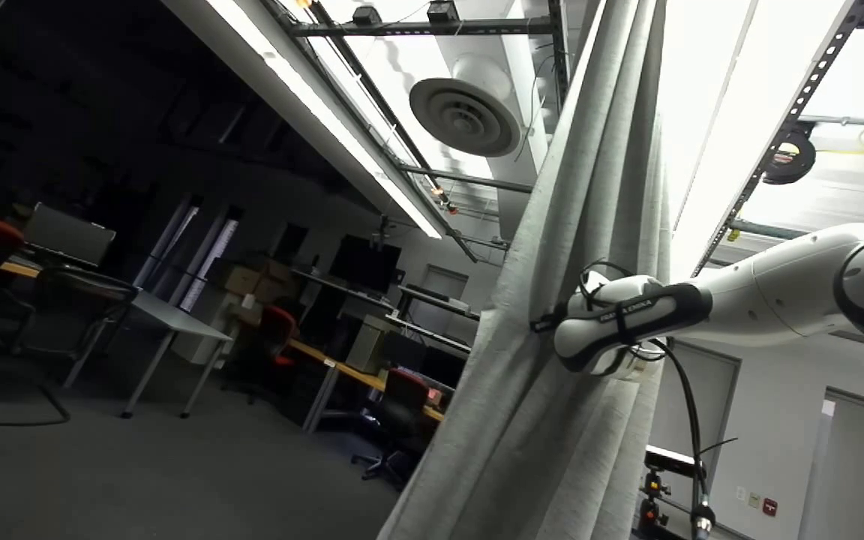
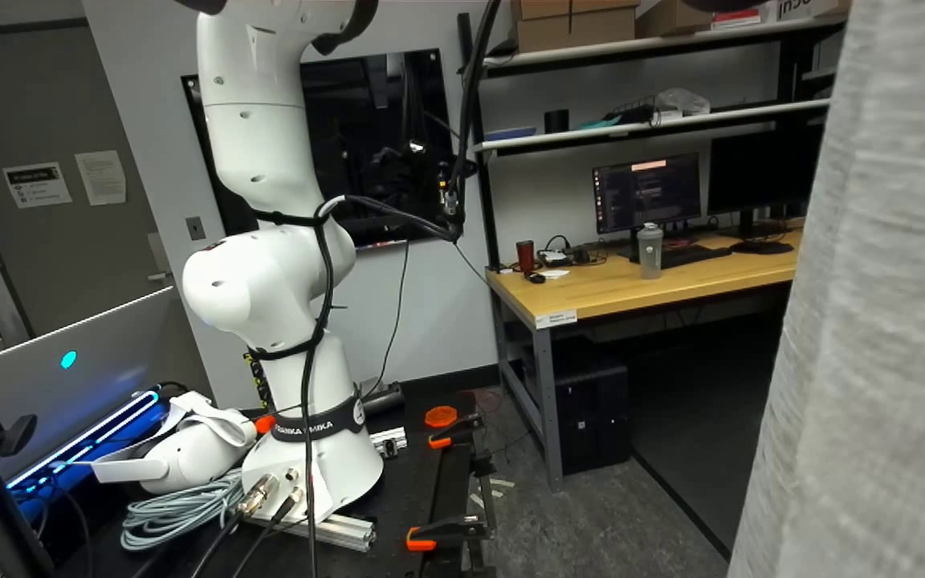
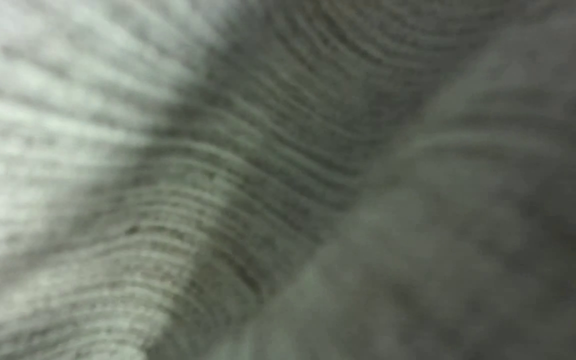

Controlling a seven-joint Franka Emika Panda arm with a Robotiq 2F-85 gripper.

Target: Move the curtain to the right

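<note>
The curtain point(image 1: 507, 420) is a tall light-grey woven drape with long folds. In an exterior view it hangs slanted from the top to the bottom, right of the middle. It also fills the right edge of an exterior view point(image 2: 896, 321). In the wrist view the curtain point(image 3: 118, 200) covers the whole picture, very close and partly blurred. My gripper point(image 1: 541, 325) is against the curtain folds, at the end of the white arm that reaches in from the right. Its fingers are dark, small and partly hidden there, and the wrist view does not show them.
A black cable point(image 1: 691, 397) hangs from the wrist. The arm's base point(image 2: 314, 457) stands on a black table with clamps, a coiled cable and a headset point(image 2: 197, 449). A wooden desk point(image 2: 639, 289) with monitors stands by the wall. A metal ceiling frame point(image 1: 432, 28) runs above.
</note>
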